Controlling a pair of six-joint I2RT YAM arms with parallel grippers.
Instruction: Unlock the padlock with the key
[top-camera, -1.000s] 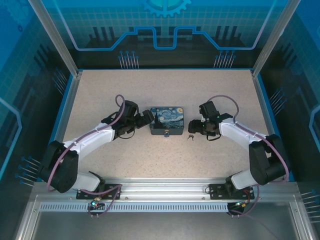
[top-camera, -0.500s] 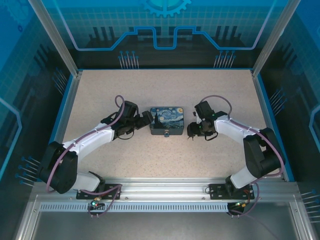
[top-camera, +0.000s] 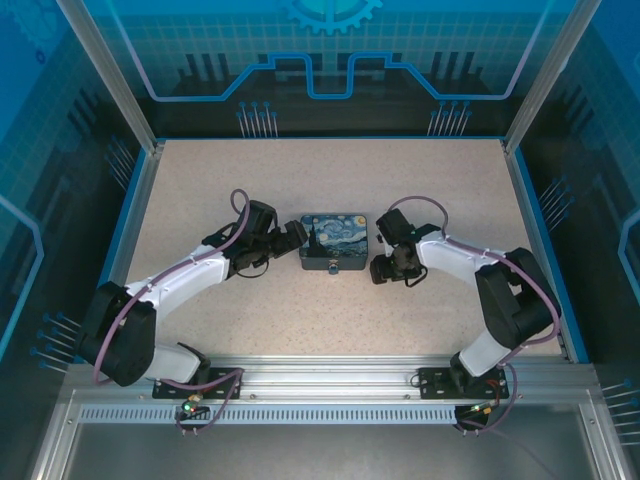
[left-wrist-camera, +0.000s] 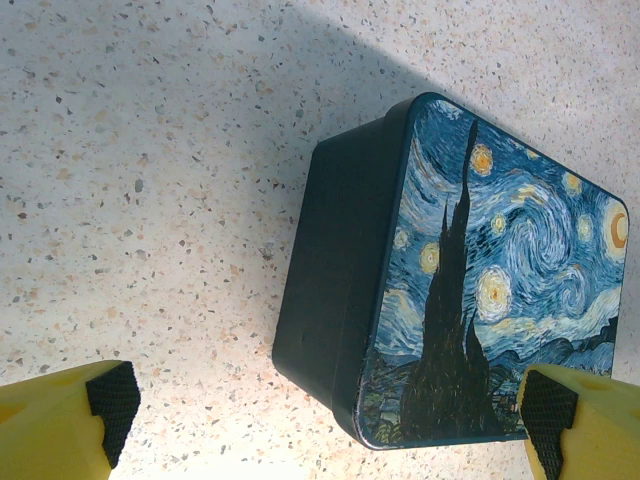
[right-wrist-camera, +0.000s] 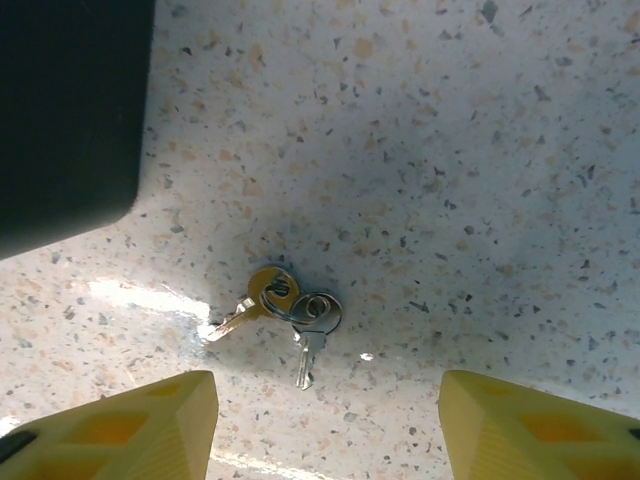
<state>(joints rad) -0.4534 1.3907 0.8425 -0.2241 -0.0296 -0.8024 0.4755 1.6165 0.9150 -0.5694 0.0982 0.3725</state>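
Note:
The padlock (top-camera: 333, 240) is at the clasp on the front of a chunky box with a blue swirl print and dark sides, lying flat mid-table. My left gripper (top-camera: 296, 237) sits at the box's left end, open, and the near corner of the box (left-wrist-camera: 470, 290) lies between its yellow fingers (left-wrist-camera: 60, 420). The left gripper (left-wrist-camera: 330, 425) holds nothing. The key (right-wrist-camera: 262, 298) is a small gold one on a wire ring with a silver key (right-wrist-camera: 307, 358), lying on the table right of the box's dark side (right-wrist-camera: 60, 100). My right gripper (right-wrist-camera: 325, 410) hovers open over them, one finger on each side. The right gripper (top-camera: 383, 268) covers them from above.
A speckled beige tabletop (top-camera: 330, 180) with blue walls on three sides and a metal rail (top-camera: 330, 375) along the near edge. Open floor lies behind and in front of the box.
My right gripper has moved left toward the box, over the keys, and its jaws have narrowed somewhat. The left arm and the box have not moved.

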